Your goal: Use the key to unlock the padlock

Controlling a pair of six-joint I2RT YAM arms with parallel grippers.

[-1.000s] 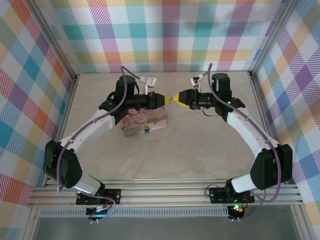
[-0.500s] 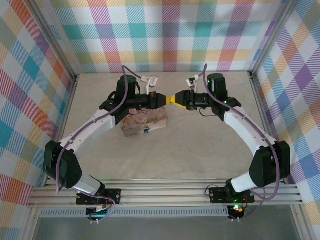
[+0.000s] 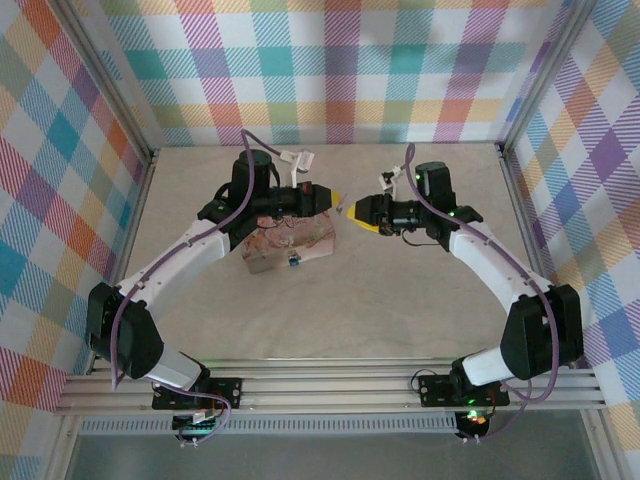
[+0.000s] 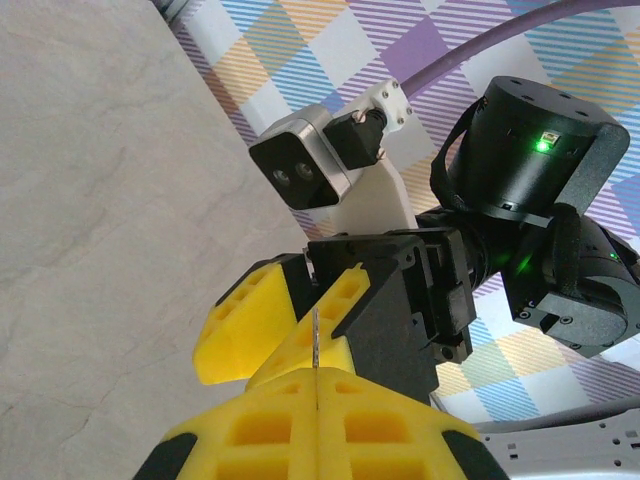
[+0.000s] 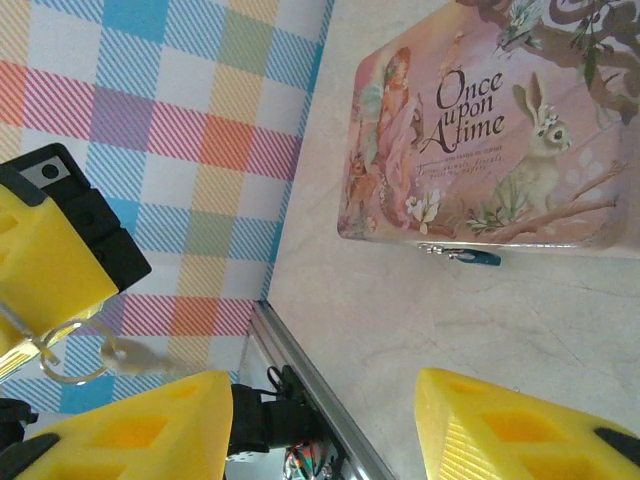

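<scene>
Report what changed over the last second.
The right pincer nudged up against the left pincer, then backed off toward its own side, open and empty. The left pincer stayed shut on the key; the tin and padlock did not move.

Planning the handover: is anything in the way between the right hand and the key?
Nothing visible. The key hangs on a ring pinched in the shut left hand, and there is just open air between it and the open right hand facing it.
</scene>
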